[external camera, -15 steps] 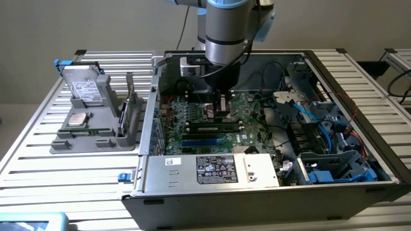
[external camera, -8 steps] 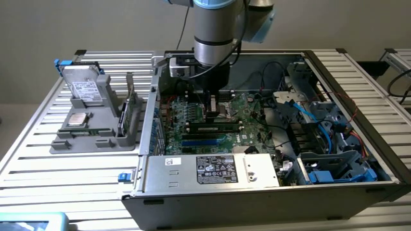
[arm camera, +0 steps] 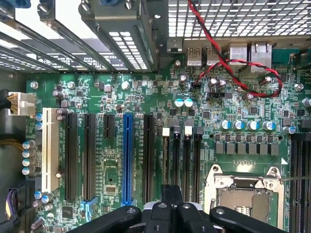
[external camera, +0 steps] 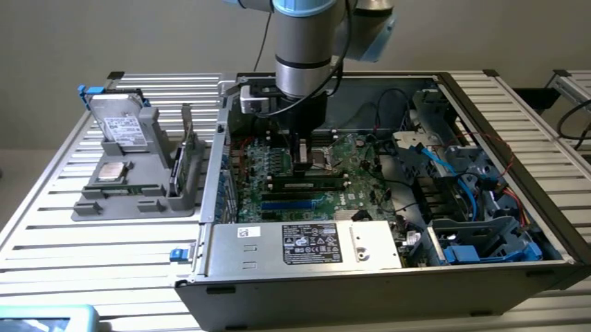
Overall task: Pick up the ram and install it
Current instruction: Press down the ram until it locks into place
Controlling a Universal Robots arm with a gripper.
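The ram (external camera: 305, 184) sits in a motherboard (external camera: 277, 183) slot (arm (external camera: 300, 90) directly above).

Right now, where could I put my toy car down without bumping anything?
The slatted table is bare in front of the grey parts holder, along the computer case, and in front of the case. Inside the case it is crowded: motherboard, cables, and the gripper low over it.

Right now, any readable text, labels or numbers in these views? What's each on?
No text can be read.
Black rectangular label on the silver metal power supply box: print and logos too small to read.
Small white sticker on that box: unreadable.
White label on the silver hard drive: blurred.
Green motherboard markings: too small.
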